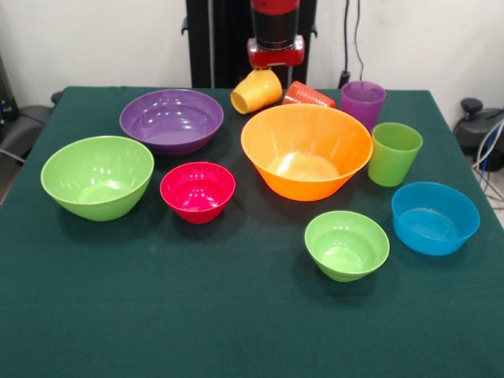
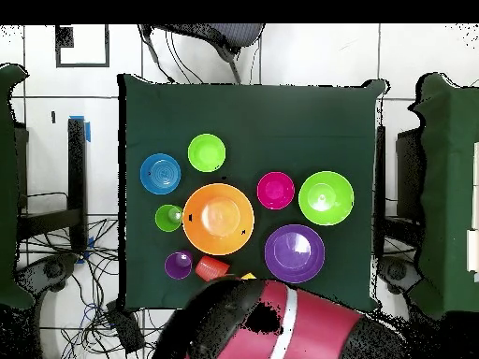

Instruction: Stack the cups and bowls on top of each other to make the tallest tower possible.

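Observation:
Six bowls sit apart on the green table: orange (image 1: 305, 151) in the middle, purple (image 1: 172, 120), big light green (image 1: 98, 176), magenta-red (image 1: 198, 191), small light green (image 1: 346, 245) and blue (image 1: 435, 217). In the overhead view they are the orange (image 2: 218, 219), purple (image 2: 294, 253), big green (image 2: 326, 197), magenta (image 2: 275, 190), small green (image 2: 206, 152) and blue (image 2: 160, 174) bowls. A yellow cup (image 1: 256, 90) is tilted right under my gripper (image 1: 276, 53); I cannot see whether it is held. A red-orange cup (image 1: 309, 94) lies on its side. A purple cup (image 1: 363, 102) and a green cup (image 1: 394, 153) stand upright.
My arm (image 2: 281, 318) covers the table's robot-side edge in the overhead view. The cups crowd the far side behind the orange bowl. A chair (image 2: 210, 37) stands beyond the opposite table edge, and cables (image 2: 79, 280) lie on the floor.

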